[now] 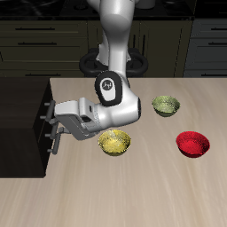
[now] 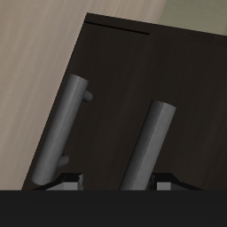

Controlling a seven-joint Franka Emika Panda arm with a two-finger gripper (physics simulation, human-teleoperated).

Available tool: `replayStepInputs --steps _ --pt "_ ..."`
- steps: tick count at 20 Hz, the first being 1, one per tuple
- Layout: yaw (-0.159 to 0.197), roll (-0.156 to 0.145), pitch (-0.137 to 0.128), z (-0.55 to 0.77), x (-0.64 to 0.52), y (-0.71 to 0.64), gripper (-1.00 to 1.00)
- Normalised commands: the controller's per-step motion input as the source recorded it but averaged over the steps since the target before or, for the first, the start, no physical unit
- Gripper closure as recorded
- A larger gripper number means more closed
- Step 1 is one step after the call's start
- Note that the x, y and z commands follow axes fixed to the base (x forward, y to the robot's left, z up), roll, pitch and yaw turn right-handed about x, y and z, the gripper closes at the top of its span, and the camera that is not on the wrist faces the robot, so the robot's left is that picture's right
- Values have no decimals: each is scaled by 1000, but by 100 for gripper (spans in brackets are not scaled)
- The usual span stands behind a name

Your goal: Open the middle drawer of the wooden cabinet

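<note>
Reaching for the drawer handle

The wooden cabinet sits at the left of the frame. The gripper is right at the middle drawer; its fingers are spread. Close on the middle handle, not the top one, then pull straight out.

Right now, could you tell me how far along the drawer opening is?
Done: the arm has reached the wooden cabinet, its gripper at the drawer fronts. In hand: lining up on a silver handle; the jaws are open. Left: pulling the middle drawer out; no front looks drawn out yet.
</note>
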Motion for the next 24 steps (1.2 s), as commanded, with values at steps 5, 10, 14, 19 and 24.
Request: replayStepInputs --steps 5,10,14,19,24 --pt "-2 24 5 -18 33 50 100" --pt "-8 6 4 -4 -5 16 100" --pt "0 11 4 -15 -33 66 100" --pt "-5 20 1 16 52 158 100" --pt "-16 24 -7 38 58 171 100"
